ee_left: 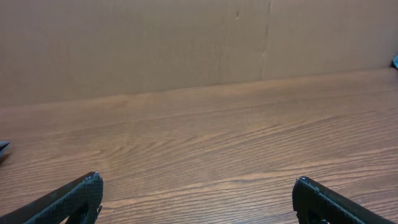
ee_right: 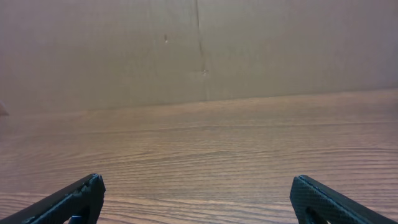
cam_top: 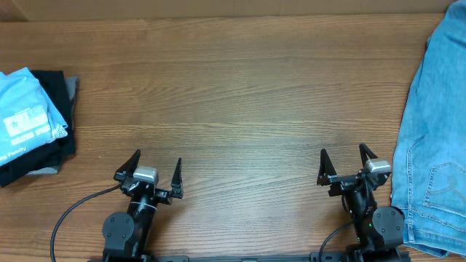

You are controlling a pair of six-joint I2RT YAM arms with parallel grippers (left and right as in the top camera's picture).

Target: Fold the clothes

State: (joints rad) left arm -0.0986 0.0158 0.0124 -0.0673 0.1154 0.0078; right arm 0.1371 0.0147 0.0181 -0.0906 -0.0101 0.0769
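While it lies folded, T-shirt [cam_top: 22, 116] atop black pile [cam_top: 52, 86], jeans [cam_top: 437, 124] right.

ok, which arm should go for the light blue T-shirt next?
Probably left. The T-shirt lies atop the black garment pile at the left edge of the table, on the side of the open, empty left gripper. The right gripper, also open, sits across the table beside the denim jeans.

Robot manipulation bench of laboratory type. A wood-grain table [cam_top: 240, 94] backed by a plain cardboard wall [ee_left: 155, 43] carries a left arm [cam_top: 129, 222] and a right arm [cam_top: 375, 218] at its near edge, with black cable [cam_top: 73, 211] trailing. Denim jeans [cam_top: 437, 124] and a black garment pile [cam_top: 52, 86] lie at opposite ends.
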